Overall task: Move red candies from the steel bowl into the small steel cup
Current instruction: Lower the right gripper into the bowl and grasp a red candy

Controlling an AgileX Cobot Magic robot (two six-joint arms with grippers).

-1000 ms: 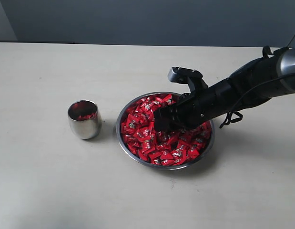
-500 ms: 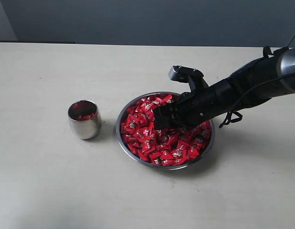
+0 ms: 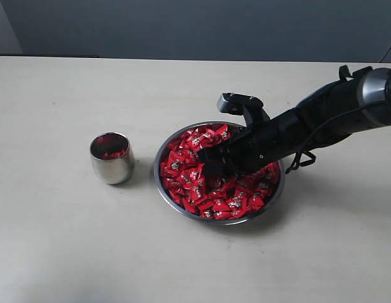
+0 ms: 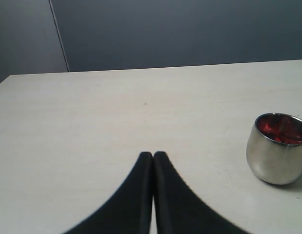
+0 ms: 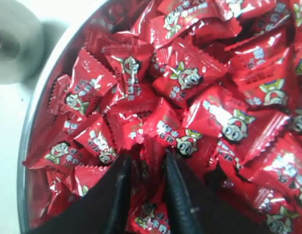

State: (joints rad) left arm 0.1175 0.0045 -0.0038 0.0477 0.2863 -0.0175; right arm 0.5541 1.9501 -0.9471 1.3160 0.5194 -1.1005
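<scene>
Near the middle of the table (image 3: 69,252) stands the bowl (image 3: 219,221), full of candies (image 3: 189,173). The right gripper (image 3: 211,165) reaches in from the right, and its tip is sunk in the heap near the middle of the bowl. In the right wrist view its fingers (image 5: 119,190) stand a narrow gap apart with red wrapper between the tips. If they pinch a candy or not, I cannot tell. Left of the bowl and apart from it, the cup (image 3: 111,159) stands upright with some candies inside. The left gripper (image 4: 153,155) has its fingers pressed together on nothing, well above the table, and the cup is beyond it. Farthest is a grey wall (image 3: 182,25)
</scene>
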